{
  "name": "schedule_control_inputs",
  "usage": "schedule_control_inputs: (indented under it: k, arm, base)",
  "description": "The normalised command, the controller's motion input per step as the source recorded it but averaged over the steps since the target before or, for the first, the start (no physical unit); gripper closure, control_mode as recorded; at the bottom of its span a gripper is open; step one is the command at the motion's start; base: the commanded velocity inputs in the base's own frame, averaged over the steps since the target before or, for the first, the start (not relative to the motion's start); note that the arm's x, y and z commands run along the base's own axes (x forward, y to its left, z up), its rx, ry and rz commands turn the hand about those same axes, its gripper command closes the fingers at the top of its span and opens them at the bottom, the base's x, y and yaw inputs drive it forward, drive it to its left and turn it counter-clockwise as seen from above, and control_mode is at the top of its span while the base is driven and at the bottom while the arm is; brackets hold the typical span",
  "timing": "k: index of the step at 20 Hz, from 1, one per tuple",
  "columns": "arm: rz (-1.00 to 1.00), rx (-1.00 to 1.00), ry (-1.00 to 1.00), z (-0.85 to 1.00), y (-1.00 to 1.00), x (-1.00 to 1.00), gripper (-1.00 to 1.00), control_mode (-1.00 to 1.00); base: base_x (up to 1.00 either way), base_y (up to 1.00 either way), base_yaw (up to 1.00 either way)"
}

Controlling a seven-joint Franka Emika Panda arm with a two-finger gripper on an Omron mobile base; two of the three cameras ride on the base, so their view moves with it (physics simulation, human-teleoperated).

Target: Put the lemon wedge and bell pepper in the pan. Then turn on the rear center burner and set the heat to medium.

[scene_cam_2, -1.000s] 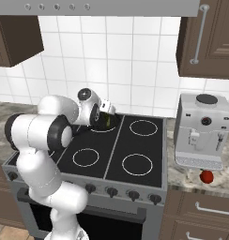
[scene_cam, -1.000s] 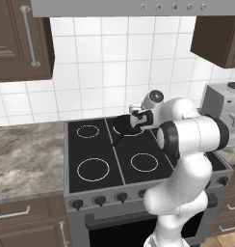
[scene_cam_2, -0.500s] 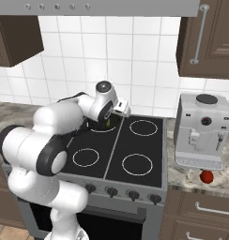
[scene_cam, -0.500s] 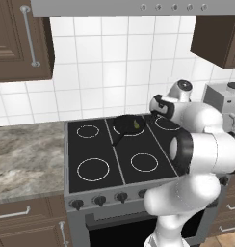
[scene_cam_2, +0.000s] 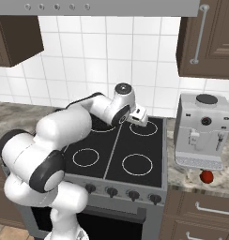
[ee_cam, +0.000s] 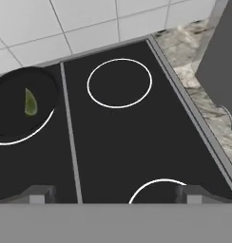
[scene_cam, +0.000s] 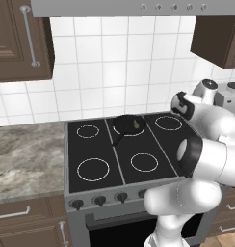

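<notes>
One pan (scene_cam: 127,125), one lemon wedge (ee_cam: 30,102), one bell pepper (scene_cam_2: 207,176), six burner rings (scene_cam: 93,169), one coffee machine (scene_cam_2: 201,131), several stove knobs (scene_cam: 99,199)

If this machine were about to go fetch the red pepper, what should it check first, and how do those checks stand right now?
1. Small yellow-green lemon wedge lies in the round black frying pan: ok.
2. Pan sits on the rear center burner of the black glass cooktop: ok.
3. Two-finger gripper open and empty: ok.
4. Glossy red bell pepper on the counter before the grey coffee machine, within view: ok.
5. Pepper in the pan: not ok.
6. Burner on: cannot tell.
</notes>
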Motion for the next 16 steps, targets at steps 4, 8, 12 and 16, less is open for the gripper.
schedule_control_inputs:
  k: [4,8,12,16]
  arm:
    - [-0.08,0.00,0.07,-0.01,-0.54,-0.44,-1.00,-1.00]
    - [-0.07,0.00,0.07,-0.08,-0.53,-0.40,-1.00,-1.00]
    - [-0.07,0.00,0.06,-0.16,-0.62,-0.46,-1.00,-1.00]
    - [-0.05,0.00,0.06,-0.19,-0.68,-0.50,-1.00,-1.00]
  base:
    - [0.00,0.00,0.00]
    - [0.00,0.00,0.00]
    - [0.00,0.00,0.00]
    - [0.00,0.00,0.00]
